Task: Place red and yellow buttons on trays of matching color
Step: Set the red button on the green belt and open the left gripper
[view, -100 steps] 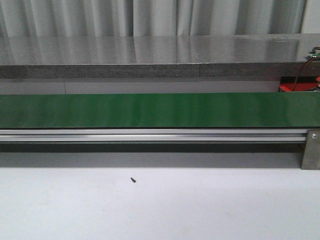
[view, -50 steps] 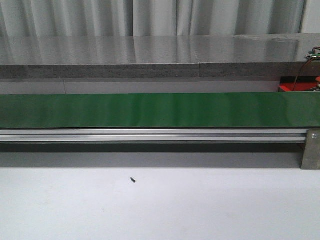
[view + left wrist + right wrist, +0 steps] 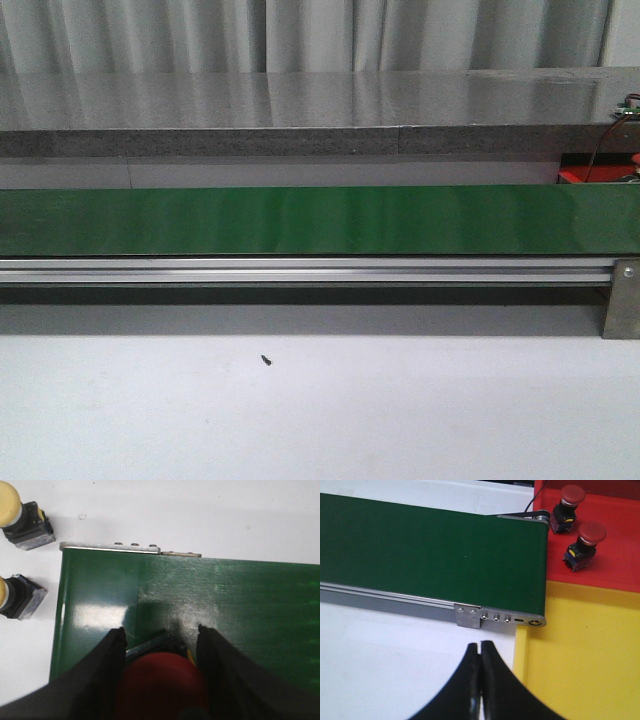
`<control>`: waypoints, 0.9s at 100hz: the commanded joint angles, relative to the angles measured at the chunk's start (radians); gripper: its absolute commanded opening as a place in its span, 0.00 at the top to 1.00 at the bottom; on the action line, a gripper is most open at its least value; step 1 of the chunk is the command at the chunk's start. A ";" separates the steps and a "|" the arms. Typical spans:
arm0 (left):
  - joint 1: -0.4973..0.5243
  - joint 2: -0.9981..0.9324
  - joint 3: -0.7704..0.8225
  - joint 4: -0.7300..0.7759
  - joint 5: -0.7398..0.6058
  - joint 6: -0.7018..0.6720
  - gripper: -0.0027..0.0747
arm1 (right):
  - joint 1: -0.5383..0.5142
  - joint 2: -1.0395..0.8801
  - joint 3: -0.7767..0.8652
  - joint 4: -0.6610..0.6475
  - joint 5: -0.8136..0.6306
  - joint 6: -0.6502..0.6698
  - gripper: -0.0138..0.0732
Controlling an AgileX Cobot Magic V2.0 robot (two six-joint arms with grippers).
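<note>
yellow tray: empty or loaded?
Empty as far as shown: the yellow tray shows bare floor in the right wrist view; both red buttons sit in the red tray.

White table [image 3: 420,410] under green conveyor belt [image 3: 320,220], small dark speck [image 3: 266,360].

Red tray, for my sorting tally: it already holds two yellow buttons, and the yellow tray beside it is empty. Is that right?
Not quite. The two buttons on the red tray are red, not yellow, as the right wrist view shows. The part of the yellow tray in that view is empty, as you said.
</note>
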 commanded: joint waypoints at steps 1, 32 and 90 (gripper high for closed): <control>-0.006 -0.036 -0.031 -0.012 -0.050 0.002 0.75 | 0.000 -0.004 -0.026 -0.001 -0.063 -0.001 0.92; -0.006 0.007 -0.031 -0.012 -0.039 0.002 0.75 | 0.000 -0.004 -0.026 -0.001 -0.063 -0.001 0.92; -0.048 -0.060 -0.033 -0.088 -0.078 0.050 0.18 | 0.000 -0.004 -0.026 -0.001 -0.063 -0.001 0.92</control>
